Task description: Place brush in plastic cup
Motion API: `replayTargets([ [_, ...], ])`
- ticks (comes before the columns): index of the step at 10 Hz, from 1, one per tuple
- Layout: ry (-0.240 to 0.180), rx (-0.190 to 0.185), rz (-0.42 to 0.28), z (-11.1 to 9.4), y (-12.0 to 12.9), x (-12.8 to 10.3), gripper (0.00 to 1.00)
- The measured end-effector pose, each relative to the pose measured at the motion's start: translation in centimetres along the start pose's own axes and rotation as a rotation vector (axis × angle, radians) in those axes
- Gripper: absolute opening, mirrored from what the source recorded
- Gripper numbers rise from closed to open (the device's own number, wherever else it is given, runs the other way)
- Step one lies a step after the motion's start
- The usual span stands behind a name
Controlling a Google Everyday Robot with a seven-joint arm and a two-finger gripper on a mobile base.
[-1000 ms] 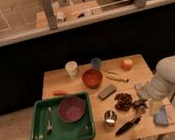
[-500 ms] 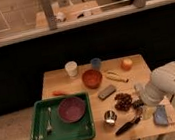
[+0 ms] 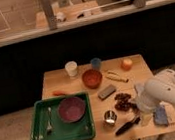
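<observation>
Camera view: the brush (image 3: 127, 126) lies flat near the front edge of the desk (image 3: 52, 80), lower centre of the frame, just right of the small metal cup (image 3: 109, 117). The white arm (image 3: 169, 93) enters from the right. Its hand (image 3: 139, 110) hangs low just above the brush with the fingers spread wide and holding nothing. The plastic cup (image 3: 96, 63) stands upright at the back edge, between the cream cup (image 3: 71, 68) and an orange fruit (image 3: 126, 64). The red bowl (image 3: 92, 78) and a grey block (image 3: 106, 91) lie between the brush and this cup. A green tray (image 3: 37, 137) fills the left front corner.
</observation>
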State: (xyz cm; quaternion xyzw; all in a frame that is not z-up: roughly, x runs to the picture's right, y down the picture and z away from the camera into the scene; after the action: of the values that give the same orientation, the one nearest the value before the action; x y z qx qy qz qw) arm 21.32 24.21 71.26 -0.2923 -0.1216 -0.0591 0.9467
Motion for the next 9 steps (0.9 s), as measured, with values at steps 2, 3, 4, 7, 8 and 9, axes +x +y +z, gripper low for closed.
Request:
replayTargets([
  [2, 0.010, -0.011, -0.048, 1.3, 0.6, -0.9, 0.80],
  [3, 0.013, -0.018, -0.064, 2.0, 1.0, -1.1, 0.80],
  [4, 0.016, -0.025, -0.075, 2.8, 1.2, -1.3, 0.80],
  [7, 0.005, -0.048, -0.077, 5.7, 2.1, -1.5, 0.80],
  [8, 0.001, -0.057, -0.071, 6.7, 2.3, -1.5, 0.80],
  [9, 0.000, -0.064, -0.067, 7.4, 2.3, -1.6, 0.80],
])
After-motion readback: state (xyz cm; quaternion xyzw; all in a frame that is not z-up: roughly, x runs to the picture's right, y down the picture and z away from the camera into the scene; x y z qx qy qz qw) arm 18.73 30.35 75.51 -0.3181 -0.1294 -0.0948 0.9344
